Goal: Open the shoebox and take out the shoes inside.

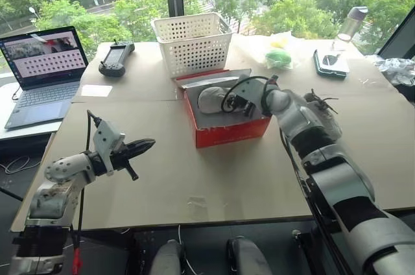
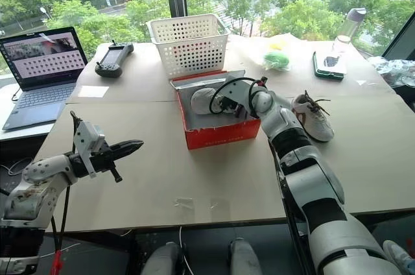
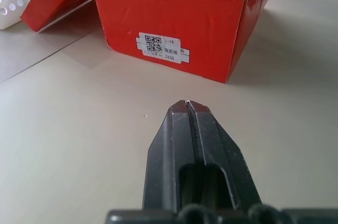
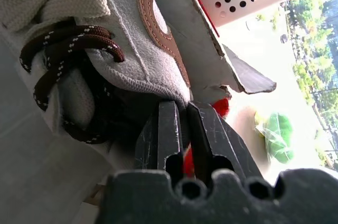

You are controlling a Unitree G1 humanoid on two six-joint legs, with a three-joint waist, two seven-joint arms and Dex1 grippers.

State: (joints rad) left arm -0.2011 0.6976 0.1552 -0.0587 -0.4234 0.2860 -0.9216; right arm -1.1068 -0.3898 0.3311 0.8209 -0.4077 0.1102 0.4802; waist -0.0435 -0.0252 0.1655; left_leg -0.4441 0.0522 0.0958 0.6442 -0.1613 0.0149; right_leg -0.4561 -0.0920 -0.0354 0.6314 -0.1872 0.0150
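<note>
Right gripper (image 4: 177, 109) reaches level into the box (image 1: 227, 133), pinching the shoe's (image 4: 105, 39) collar. Left gripper (image 1: 144, 146) hovers closed, empty, pointing at the box.

A white perforated basket (image 1: 192, 42) stands at the far side of the table (image 1: 162, 178). An open laptop (image 1: 43, 71) sits at the far left, with a black controller (image 1: 116, 58) and a white card (image 1: 96, 91) between it and the basket. To the right lie a green bag (image 1: 279, 58), a dark case (image 1: 330, 62) and a bottle (image 1: 351, 26).

Basket (image 1: 192, 41) close behind shoebox (image 1: 224, 126)
</note>
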